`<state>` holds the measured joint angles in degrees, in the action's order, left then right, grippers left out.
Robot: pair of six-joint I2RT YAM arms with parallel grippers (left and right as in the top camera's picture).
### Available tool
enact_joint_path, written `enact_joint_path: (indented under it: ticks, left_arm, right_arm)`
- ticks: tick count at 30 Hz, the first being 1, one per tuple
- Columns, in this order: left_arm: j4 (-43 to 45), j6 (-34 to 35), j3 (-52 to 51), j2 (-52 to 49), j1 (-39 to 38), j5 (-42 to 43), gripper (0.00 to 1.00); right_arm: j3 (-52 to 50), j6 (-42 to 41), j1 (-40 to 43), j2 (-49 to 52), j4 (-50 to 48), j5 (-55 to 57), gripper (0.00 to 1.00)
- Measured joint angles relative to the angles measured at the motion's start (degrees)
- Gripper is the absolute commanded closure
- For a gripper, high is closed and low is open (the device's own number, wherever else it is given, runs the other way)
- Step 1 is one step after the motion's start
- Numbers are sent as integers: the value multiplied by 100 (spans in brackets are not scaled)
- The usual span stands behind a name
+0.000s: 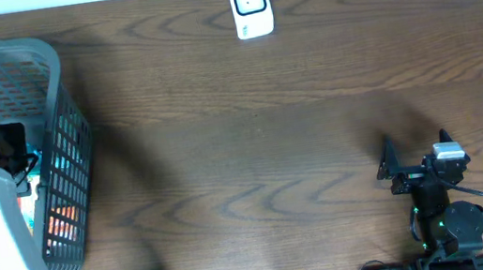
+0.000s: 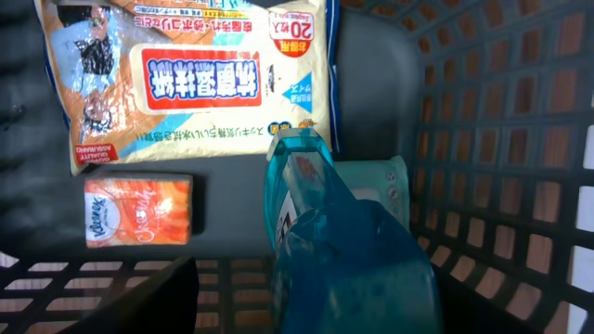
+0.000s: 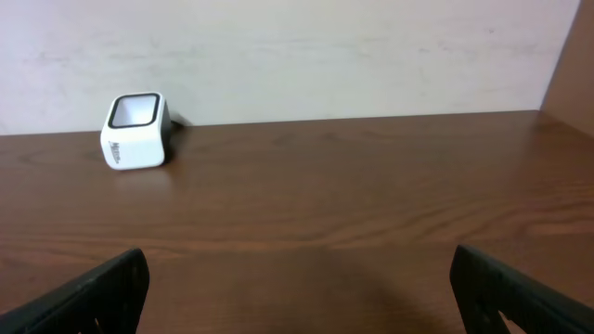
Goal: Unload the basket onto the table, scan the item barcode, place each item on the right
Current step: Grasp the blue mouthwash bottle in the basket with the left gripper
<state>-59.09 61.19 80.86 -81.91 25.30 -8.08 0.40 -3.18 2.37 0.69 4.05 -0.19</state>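
Observation:
A translucent blue spray bottle [image 2: 353, 250] is held up on end over the grey basket's floor, its nozzle pointing at a large wipes pack [image 2: 186, 83]. My left gripper [image 2: 316, 301] is over the basket floor with the bottle between its jaws. The bottle sits against the right jaw, and basket floor shows between it and the left finger [image 2: 139, 301]. No barcode shows. The white scanner [image 1: 251, 6] stands at the table's far edge, also in the right wrist view [image 3: 136, 131]. My right gripper [image 1: 414, 150] hovers open and empty over the table at the front right [image 3: 297, 288].
An orange Kleenex tissue pack [image 2: 139, 211] and a pale green pack [image 2: 385, 186] lie in the basket. The basket's mesh wall [image 2: 501, 139] rises close on the right of the left gripper. A pale wall [image 3: 297, 46] backs the table.

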Motion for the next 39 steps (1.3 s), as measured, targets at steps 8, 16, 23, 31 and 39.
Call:
enact_joint_path:
  ticks: [8, 16, 23, 31, 39]
  left_arm:
    - [109, -72, -2, -638, 0, 0, 73]
    - [144, -280, 13, -1615, -2, 15, 70]
    - [127, -297, 17, -1613, 0, 44, 36]
    - [42, -306, 24, -1602, -2, 92, 8]
    - [17, -431, 52, -1569, 0, 170, 2]
  right_arm:
    - [0, 0, 0, 0, 0, 0, 1]
    - [0, 0, 0, 0, 0, 0, 1]
    - [0, 0, 0, 0, 0, 0, 1]
    - [0, 0, 0, 0, 0, 0, 1]
    - [0, 0, 0, 0, 0, 0, 1]
